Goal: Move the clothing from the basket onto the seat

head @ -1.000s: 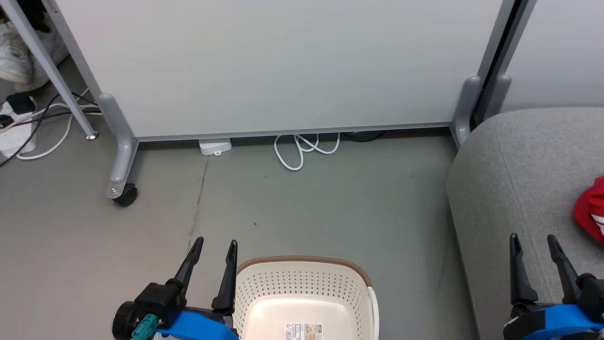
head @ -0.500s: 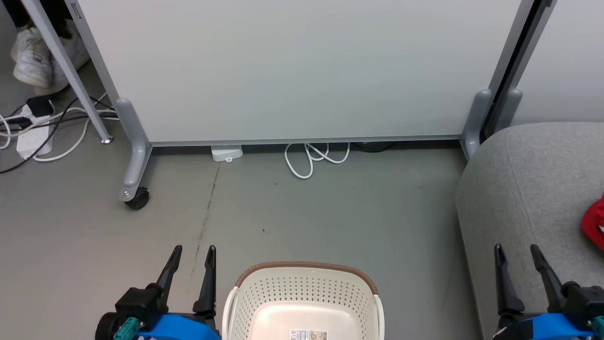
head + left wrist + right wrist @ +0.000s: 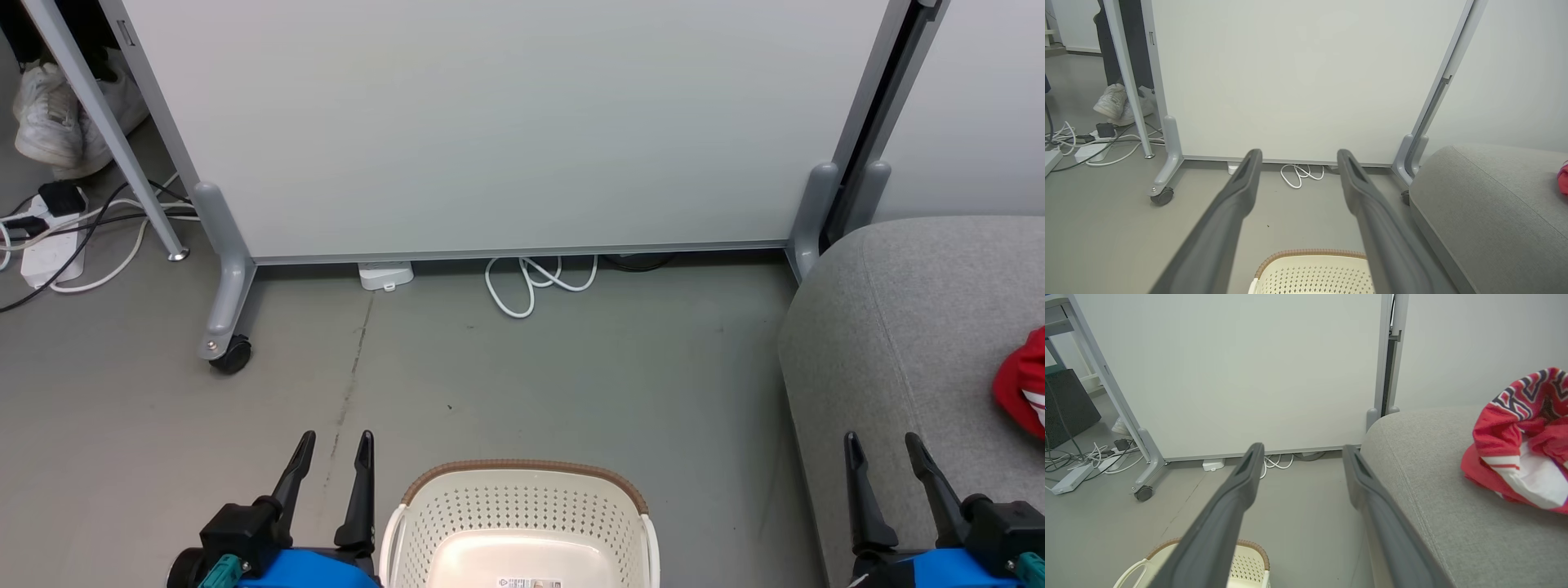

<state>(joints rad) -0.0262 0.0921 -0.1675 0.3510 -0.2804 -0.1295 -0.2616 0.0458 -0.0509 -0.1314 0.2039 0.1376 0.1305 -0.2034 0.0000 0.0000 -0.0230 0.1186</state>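
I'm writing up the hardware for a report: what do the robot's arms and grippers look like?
The left gripper and right gripper each have two long, dark grey, tapering jaws on a black block, mounted on a bright blue wrist shell. A teal connector sits beside each block.

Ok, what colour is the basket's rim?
Brown, woven-look rim on the cream basket; the head view shows it best.

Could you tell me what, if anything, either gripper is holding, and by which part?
Nothing is held: the left gripper and the right gripper both stand open and empty.
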